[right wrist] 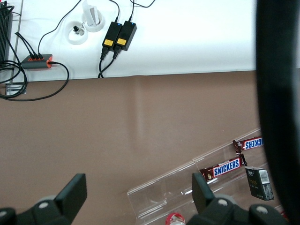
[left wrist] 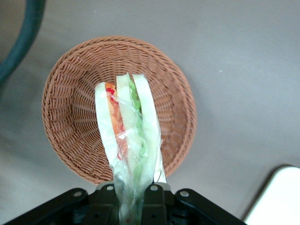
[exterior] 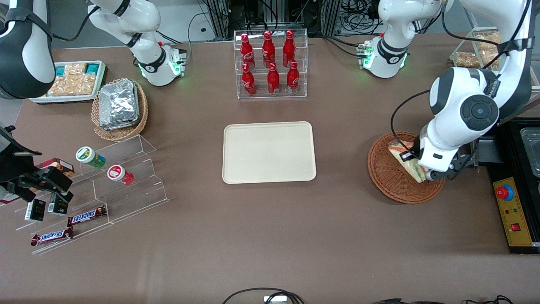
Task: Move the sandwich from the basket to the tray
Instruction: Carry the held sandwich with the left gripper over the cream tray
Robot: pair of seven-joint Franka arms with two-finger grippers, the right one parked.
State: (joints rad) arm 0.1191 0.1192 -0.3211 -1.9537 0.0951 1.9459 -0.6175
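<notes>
- We've got the gripper (exterior: 426, 174) sitting over the reddish-brown basket (exterior: 390, 179), out at the working arm's end of the table, roughly 3 o'clock from the tray in the front view.
- Its jaws are pinched tight on one end of the sandwich (left wrist: 129, 136); from the wrist camera we can see the clear wrap bunched right into the black gripper (left wrist: 133, 206) body.
- The sandwich looks to be hanging over the basket (left wrist: 70, 117) rather than lying flat in it, layers edge-on: white bread, orange and red, then green.
- In the front view the sandwich (exterior: 407, 160) runs from about 10 o'clock down to the gripper at 4 o'clock across the basket.
- The cream tray (exterior: 269, 152) lies mid-table, well apart from the basket, with nothing on it.
- At 12 o'clock from the tray we see a clear rack of red bottles (exterior: 270, 63).
- Way over at the parked arm's end: a tan wicker basket with foil packs (exterior: 119, 104), a white tray of snacks (exterior: 74, 80), and a clear stepped stand (exterior: 126, 177) with Snickers bars (exterior: 86, 216).
</notes>
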